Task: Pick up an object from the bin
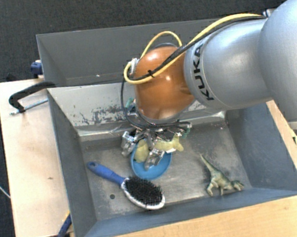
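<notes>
Blue dish [162,167] with yellow lump [141,155] sits straight under gripper [152,153], mid-bin [73,170] near back wall. Gripper opening and hold: can't tell.

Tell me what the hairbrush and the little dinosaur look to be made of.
The hairbrush looks like plastic: a glossy blue handle, pale head rim, dark bristles. The dinosaur seems moulded plastic or rubber, matte olive green; which, the look leaves open.

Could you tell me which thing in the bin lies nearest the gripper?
The yellow lump on the round blue plastic dish, directly under the gripper; the blue-handled hairbrush and green toy dinosaur lie apart.
</notes>
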`<action>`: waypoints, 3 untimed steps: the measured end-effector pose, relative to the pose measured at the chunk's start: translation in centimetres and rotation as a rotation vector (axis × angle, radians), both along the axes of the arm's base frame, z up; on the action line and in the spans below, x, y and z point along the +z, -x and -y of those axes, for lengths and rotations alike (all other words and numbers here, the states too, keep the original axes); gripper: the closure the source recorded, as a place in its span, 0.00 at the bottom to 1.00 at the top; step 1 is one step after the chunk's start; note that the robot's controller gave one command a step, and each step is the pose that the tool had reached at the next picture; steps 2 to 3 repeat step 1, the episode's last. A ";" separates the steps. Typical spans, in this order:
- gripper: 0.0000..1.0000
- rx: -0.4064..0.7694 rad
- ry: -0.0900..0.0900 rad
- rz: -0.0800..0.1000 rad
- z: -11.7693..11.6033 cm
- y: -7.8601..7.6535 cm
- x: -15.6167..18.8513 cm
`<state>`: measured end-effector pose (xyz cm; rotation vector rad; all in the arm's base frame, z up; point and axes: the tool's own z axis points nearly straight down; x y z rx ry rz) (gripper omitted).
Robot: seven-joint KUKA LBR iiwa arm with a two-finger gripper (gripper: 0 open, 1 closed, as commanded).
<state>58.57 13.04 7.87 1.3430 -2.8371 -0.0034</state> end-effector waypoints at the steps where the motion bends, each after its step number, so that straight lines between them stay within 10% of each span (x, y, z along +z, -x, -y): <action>1: 1.00 0.099 -0.004 0.018 -0.1 -0.3 16.0; 3: 1.00 0.099 -0.004 0.018 -0.1 -0.3 16.0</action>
